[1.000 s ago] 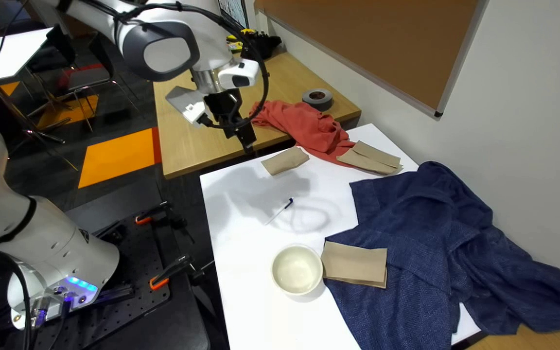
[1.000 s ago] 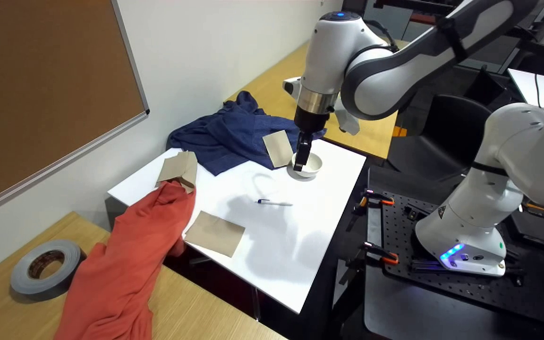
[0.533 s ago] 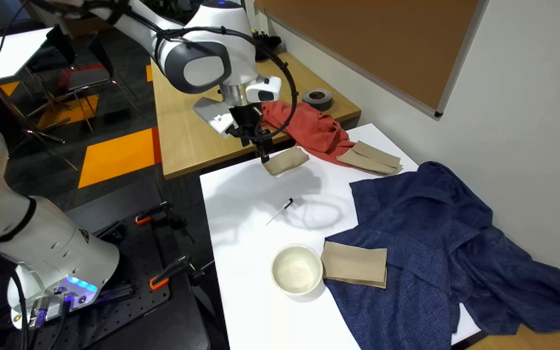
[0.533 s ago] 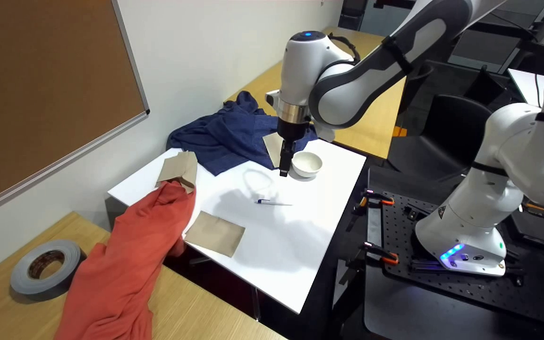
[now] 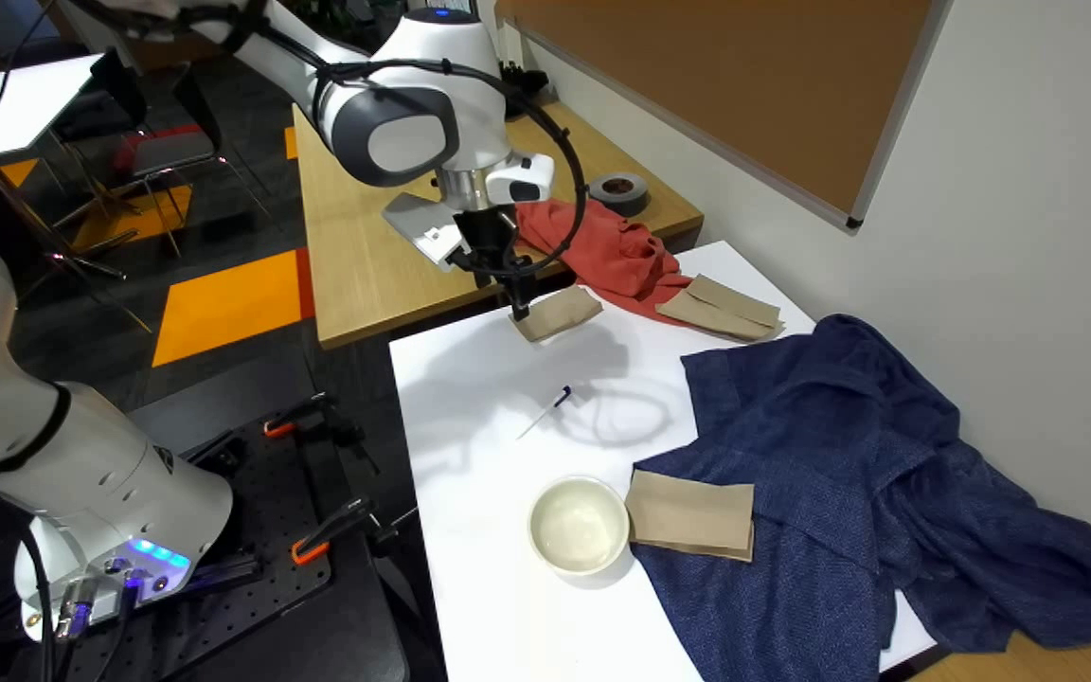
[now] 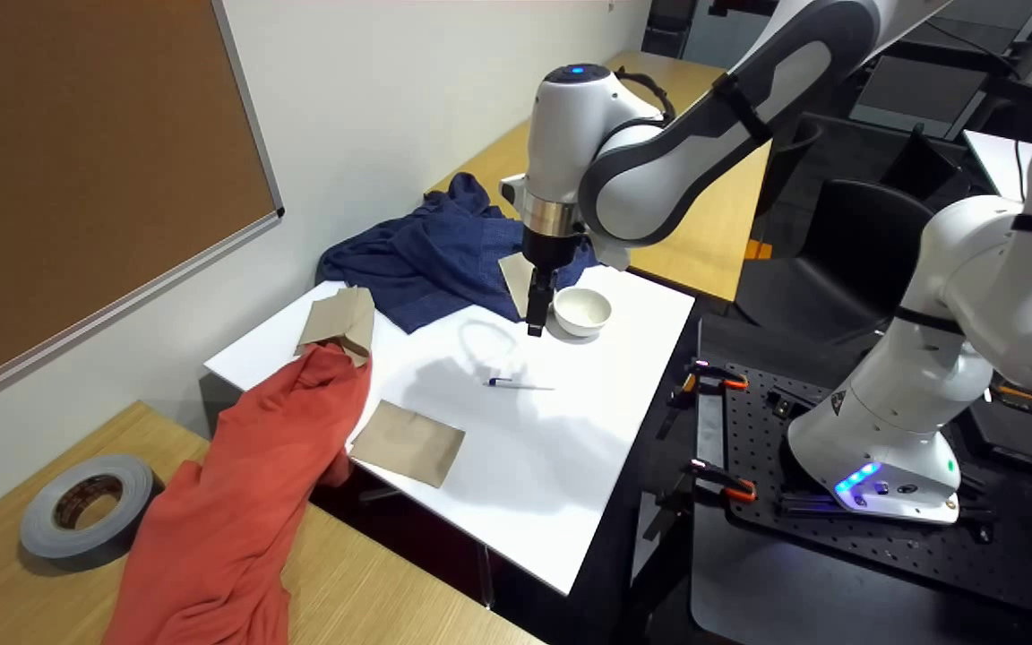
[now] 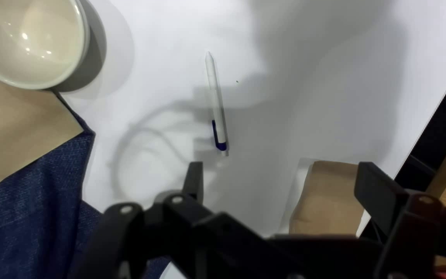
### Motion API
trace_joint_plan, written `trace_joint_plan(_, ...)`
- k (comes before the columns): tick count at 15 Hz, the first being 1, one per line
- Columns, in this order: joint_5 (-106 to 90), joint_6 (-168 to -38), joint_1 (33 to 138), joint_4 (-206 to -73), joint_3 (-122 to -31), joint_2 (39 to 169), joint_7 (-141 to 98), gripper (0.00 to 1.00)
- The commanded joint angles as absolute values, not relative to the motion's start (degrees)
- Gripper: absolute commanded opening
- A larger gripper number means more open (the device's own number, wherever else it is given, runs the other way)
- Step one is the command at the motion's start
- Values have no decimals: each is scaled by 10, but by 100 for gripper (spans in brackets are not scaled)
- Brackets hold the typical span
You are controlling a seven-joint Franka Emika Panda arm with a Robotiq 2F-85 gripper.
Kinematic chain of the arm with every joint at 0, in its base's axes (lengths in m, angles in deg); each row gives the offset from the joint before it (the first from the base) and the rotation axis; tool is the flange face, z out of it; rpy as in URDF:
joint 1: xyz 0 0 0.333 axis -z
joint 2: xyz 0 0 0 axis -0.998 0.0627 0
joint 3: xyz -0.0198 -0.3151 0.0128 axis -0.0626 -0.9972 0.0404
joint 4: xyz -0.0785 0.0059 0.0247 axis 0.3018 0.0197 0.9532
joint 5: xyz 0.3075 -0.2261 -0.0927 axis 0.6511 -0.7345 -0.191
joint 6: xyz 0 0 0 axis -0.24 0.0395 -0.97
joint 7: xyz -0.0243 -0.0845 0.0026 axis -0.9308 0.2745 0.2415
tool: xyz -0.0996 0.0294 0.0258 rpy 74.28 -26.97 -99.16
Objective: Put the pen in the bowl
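Observation:
The pen (image 7: 216, 102) is white with a dark blue clip and end. It lies flat on the white table, and shows in both exterior views (image 5: 545, 411) (image 6: 520, 385). The cream-white bowl (image 7: 72, 58) stands upright at the top left of the wrist view; it also shows in both exterior views (image 5: 579, 527) (image 6: 582, 311). No object shows in it. My gripper (image 7: 280, 166) is open and empty, its fingers wide apart. It hangs above the table, apart from the pen, which lies ahead of the left finger in the wrist view.
A dark blue cloth (image 5: 820, 493) covers the table's wall side, with brown paper (image 5: 692, 516) beside the bowl. Another brown paper piece (image 7: 327, 193) lies below the gripper. A red cloth (image 6: 238, 484) and a grey tape roll (image 6: 90, 512) lie at the other end.
The arm has moved over the white table and lower, mostly in the first half second, with a small further shift since. The pen and bowl have not moved.

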State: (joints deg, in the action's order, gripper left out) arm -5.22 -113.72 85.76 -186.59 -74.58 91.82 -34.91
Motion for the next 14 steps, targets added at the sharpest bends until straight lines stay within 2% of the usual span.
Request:
trace_joint_plan(1,-39,-1172,870,-1852,-740,955,-379,100)
trace_joint_plan(14,7,-1243,942,-1756,-705,1146,-456,100)
